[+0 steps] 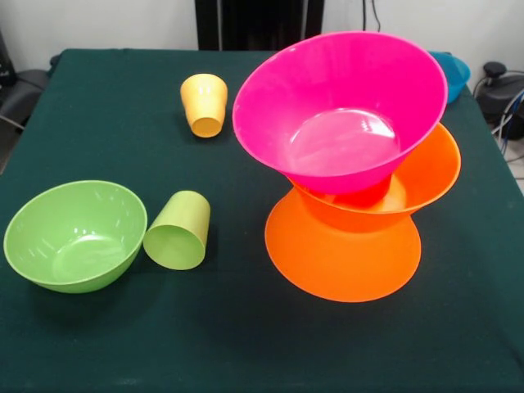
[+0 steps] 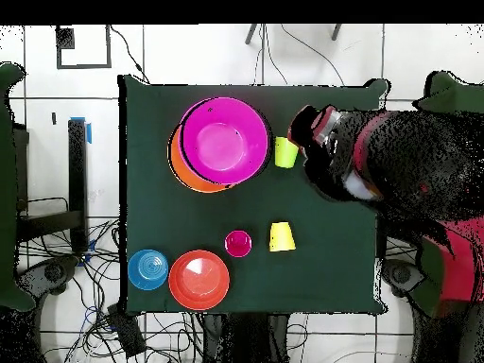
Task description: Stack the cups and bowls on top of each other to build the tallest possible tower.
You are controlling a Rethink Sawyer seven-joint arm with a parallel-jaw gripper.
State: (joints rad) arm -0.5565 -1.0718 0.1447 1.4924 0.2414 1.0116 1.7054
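the tower (image 1: 348, 176) is partly built: a pink bowl (image 1: 340, 106) sits tilted on top, over a red-orange cup (image 1: 364, 195) and two orange bowls (image 1: 342, 246). still loose are the green bowl (image 1: 74, 233), green cup (image 2: 286, 151), yellow cup (image 2: 282, 236), magenta cup (image 2: 238, 243), red bowl (image 2: 198, 280) and blue bowl (image 2: 148, 269). the arm (image 2: 331, 156) hangs high above the green bowl, with the tower on the green cup's other side. i cannot tell if its gripper is wide or narrow.

The counter (image 1: 123, 106) wears a dark green cloth. Behind it stands a pale wall (image 1: 106, 20). Seen from overhead, the floor (image 2: 189, 57) is white tile with dark seams, and black cables (image 2: 57, 255) tangle beside what may be a dark stand (image 2: 76, 170).
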